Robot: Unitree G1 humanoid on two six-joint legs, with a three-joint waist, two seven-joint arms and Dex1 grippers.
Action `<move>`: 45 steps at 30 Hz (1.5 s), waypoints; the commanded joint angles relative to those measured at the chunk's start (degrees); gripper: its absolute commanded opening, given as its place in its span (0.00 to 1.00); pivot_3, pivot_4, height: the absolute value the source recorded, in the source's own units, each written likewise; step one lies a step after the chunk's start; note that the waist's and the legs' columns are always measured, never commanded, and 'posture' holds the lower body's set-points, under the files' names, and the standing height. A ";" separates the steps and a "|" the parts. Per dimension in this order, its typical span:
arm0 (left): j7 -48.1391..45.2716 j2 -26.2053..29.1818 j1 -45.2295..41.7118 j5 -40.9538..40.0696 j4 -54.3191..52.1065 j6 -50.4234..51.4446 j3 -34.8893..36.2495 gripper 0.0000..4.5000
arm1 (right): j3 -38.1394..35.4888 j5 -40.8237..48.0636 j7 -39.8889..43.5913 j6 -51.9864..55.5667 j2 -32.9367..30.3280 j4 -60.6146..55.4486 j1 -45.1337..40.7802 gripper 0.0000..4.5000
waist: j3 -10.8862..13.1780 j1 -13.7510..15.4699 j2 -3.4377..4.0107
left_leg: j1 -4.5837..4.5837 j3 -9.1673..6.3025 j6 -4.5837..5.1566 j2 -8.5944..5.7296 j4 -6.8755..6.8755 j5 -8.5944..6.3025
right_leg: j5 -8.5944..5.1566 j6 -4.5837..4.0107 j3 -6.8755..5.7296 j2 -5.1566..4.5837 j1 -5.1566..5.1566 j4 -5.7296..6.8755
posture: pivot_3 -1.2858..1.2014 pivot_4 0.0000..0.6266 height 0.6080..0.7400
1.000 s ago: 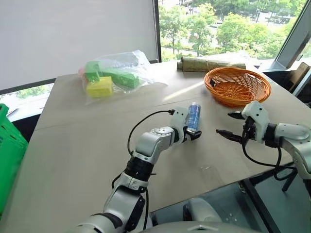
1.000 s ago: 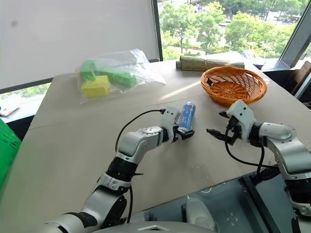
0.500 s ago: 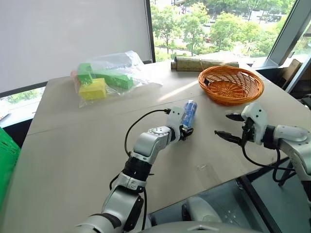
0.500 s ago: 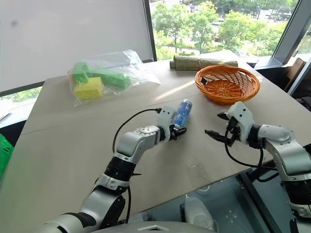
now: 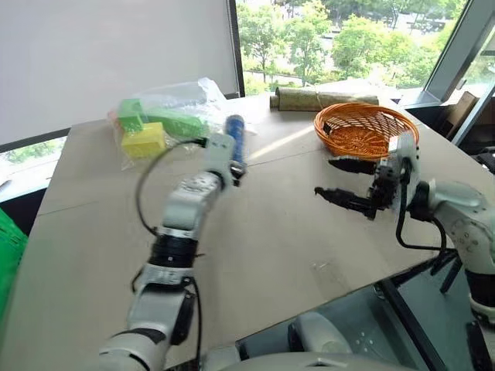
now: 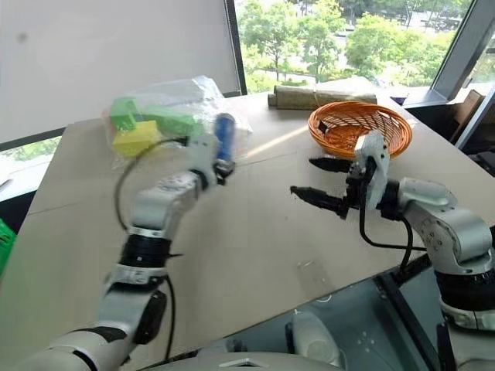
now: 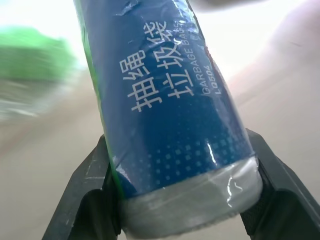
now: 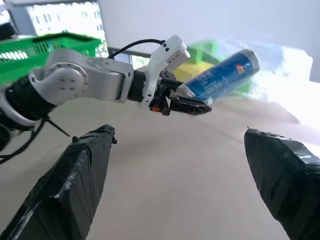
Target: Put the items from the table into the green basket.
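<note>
One cylinder (image 5: 235, 140) is pinched in the left fingers (image 7: 90, 185); the right fingers (image 8: 75, 185) are spread.

Upper-floor office: window (image 5: 325, 39), treetops (image 6: 325, 31)

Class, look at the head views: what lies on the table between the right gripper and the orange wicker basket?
Nothing: in the left eye view, only bare table separates the right gripper from the orange wicker basket.

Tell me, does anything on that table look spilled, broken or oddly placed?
Nothing spilled or broken. The one oddity: the left gripper holds the blue roll by its very end, so it sticks up over the table. The orange basket sits upright.
</note>
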 commanded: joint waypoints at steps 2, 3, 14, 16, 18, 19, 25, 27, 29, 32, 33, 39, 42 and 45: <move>-1.42 13.96 -0.22 2.10 -4.85 -0.36 10.20 0.51 | 0.97 4.35 2.97 0.26 3.39 2.29 -6.75 1.00 | 0.01 1.37 -0.01 | -0.09 0.03 -0.01 0.03 -0.06 0.00 | 0.10 -0.18 0.05 0.02 -0.16 0.01 | 0.49 0.00 1.00; -1.40 16.34 0.36 2.18 -4.93 -0.11 12.22 0.51 | 1.50 4.34 3.80 -0.08 4.00 3.11 -7.81 1.00 | 0.01 1.85 -0.01 | -0.10 0.04 -0.01 0.04 -0.11 0.00 | 0.13 -0.24 0.06 0.01 -0.20 0.00 | 0.49 0.00 1.00; -4.00 27.51 23.16 3.98 -14.06 7.03 36.93 0.51 | 8.95 -3.28 9.94 -6.73 9.01 12.29 -17.49 1.00 | -0.18 11.35 -0.42 | -0.22 0.21 -0.04 -0.07 -0.27 -0.02 | 0.11 -0.22 -0.14 -0.87 -0.36 -0.04 | 0.55 0.00 1.00; -4.31 26.93 25.71 3.79 -14.70 7.26 39.04 0.51 | 9.78 -5.29 10.97 -8.74 9.24 13.59 -17.93 1.00 | -0.24 12.92 -0.51 | -0.23 0.03 -0.05 -0.05 -0.25 -0.01 | 0.10 -0.29 -0.36 -0.88 -0.34 -0.04 | 0.55 0.00 1.00; -4.32 26.22 27.47 3.65 -15.18 7.39 40.91 0.51 | 10.20 -5.94 12.34 -9.53 9.32 14.49 -18.15 1.00 | -0.32 14.06 -0.63 | -0.23 -0.06 -0.15 -0.04 -0.23 -0.04 | 0.12 -0.36 -0.51 -1.02 -0.30 -0.05 | 0.55 0.00 1.00; -4.48 25.95 28.12 3.49 -14.70 6.83 41.70 0.51 | 10.40 -6.28 12.63 -9.97 9.66 14.90 -18.52 1.00 | -0.36 14.22 -0.68 | -0.23 -0.06 -0.33 -0.05 -0.22 -0.13 | 0.13 -0.37 -0.56 -1.09 -0.30 -0.04 | 0.56 0.00 1.00; -3.54 24.98 29.33 3.69 -11.80 5.71 43.46 0.91 | 10.44 -7.38 12.67 -10.82 10.76 15.10 -18.96 1.00 | -0.44 14.21 -0.78 | -0.30 0.02 -0.41 -0.07 -0.28 -0.13 | 0.15 -0.40 -0.69 -1.46 -0.30 -0.04 | 0.56 0.00 1.00; -2.59 24.75 29.57 4.24 -11.22 5.71 43.70 0.99 | 10.13 -7.53 12.52 -10.66 10.75 14.94 -18.77 1.00 | -0.44 13.81 -0.75 | -0.30 0.02 -0.41 -0.10 -0.39 -0.13 | 0.15 -0.41 -0.69 -1.52 -0.32 -0.06 | 0.55 0.00 1.00; -2.04 24.44 29.43 4.16 -10.87 5.25 43.41 0.99 | 9.96 -7.77 12.49 -10.60 10.51 14.82 -18.45 1.00 | -0.44 13.59 -0.74 | -0.30 0.02 -0.41 -0.11 -0.49 -0.13 | 0.13 -0.44 -0.70 -1.54 -0.37 -0.07 | 0.55 0.00 1.00; -1.42 23.84 28.19 3.64 -10.89 3.23 42.03 0.99 | 9.87 -8.28 12.41 -10.62 10.02 14.64 -17.94 1.00 | -0.44 13.34 -0.73 | -0.30 0.02 -0.42 -0.11 -0.60 -0.13 | 0.09 -0.50 -0.71 -1.54 -0.44 -0.06 | 0.55 0.00 1.00; -2.13 23.46 27.09 2.62 -11.08 0.32 41.31 0.99 | 9.85 -8.51 12.45 -10.73 9.75 14.68 -17.69 1.00 | -0.44 13.36 -0.73 | -0.30 0.02 -0.43 -0.11 -0.63 -0.12 | 0.09 -0.51 -0.72 -1.54 -0.46 -0.05 | 0.55 0.00 1.00; -18.19 13.96 30.39 -11.43 -23.91 -10.35 30.04 0.99 | 6.86 -11.22 7.52 -13.67 10.32 19.03 -13.83 1.00 | -0.63 13.56 -0.48 | -0.38 0.28 -0.54 -0.11 -0.63 -0.05 | 0.09 -0.51 -0.94 -1.90 -0.41 -0.07 | 0.54 0.00 1.00; -22.00 9.57 38.08 -13.21 -29.49 -12.67 22.40 0.99 | 8.08 -17.93 5.98 -20.53 8.86 23.44 -9.83 1.00 | -0.71 12.97 -0.38 | -0.36 0.61 -0.51 -0.19 -0.62 -0.05 | 0.10 -0.50 -0.96 -2.08 -0.40 -0.13 | 0.54 0.00 1.00; -20.42 -0.22 42.33 -15.53 -31.97 -16.10 15.41 0.99 | 7.21 -21.59 4.73 -25.93 8.17 30.21 -4.07 1.00 | -0.71 12.44 -0.35 | -0.33 0.61 -0.22 -0.17 -0.61 0.10 | 0.08 -0.47 -1.01 -2.00 -0.37 -0.11 | 0.53 0.00 1.00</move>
